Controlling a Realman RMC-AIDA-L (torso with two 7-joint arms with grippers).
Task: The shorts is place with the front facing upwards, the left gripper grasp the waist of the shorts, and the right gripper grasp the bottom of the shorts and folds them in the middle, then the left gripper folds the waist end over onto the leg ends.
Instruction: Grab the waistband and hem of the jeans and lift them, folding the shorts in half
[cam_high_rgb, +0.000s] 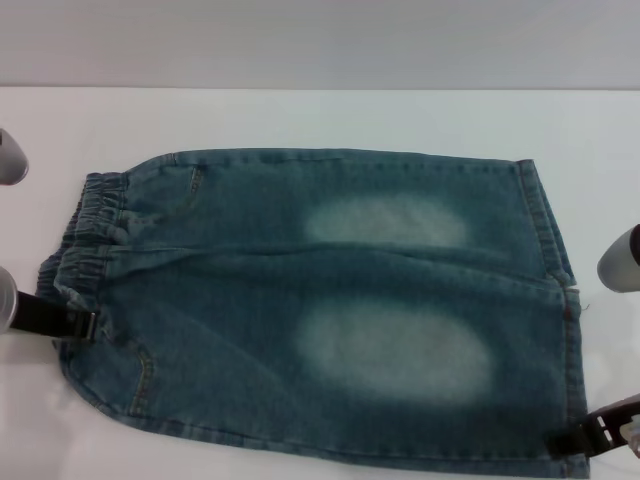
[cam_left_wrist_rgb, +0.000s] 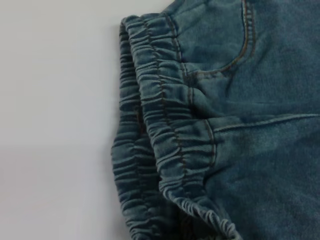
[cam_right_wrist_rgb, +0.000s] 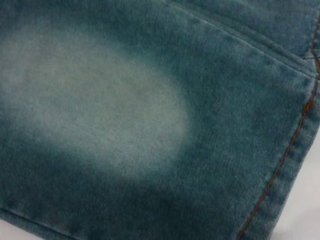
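Note:
The blue-green denim shorts (cam_high_rgb: 330, 300) lie flat and spread out on the white table (cam_high_rgb: 300, 115), with two pale oval patches facing up. The gathered waist of the shorts (cam_high_rgb: 95, 230) points to the left. The straight stitched bottom of the shorts (cam_high_rgb: 560, 300) points to the right. My left gripper (cam_high_rgb: 62, 320) sits at the near part of the waistband, touching its edge. My right gripper (cam_high_rgb: 598, 433) is at the near corner of the leg hem. The left wrist view shows the ruched waist (cam_left_wrist_rgb: 165, 135) close up. In the right wrist view I see a pale patch (cam_right_wrist_rgb: 95, 100) and the hem (cam_right_wrist_rgb: 290, 165).
Bare white table surrounds the shorts on the far side and at both ends. Grey parts of my arms show at the left edge (cam_high_rgb: 10, 158) and the right edge (cam_high_rgb: 622, 260) of the head view.

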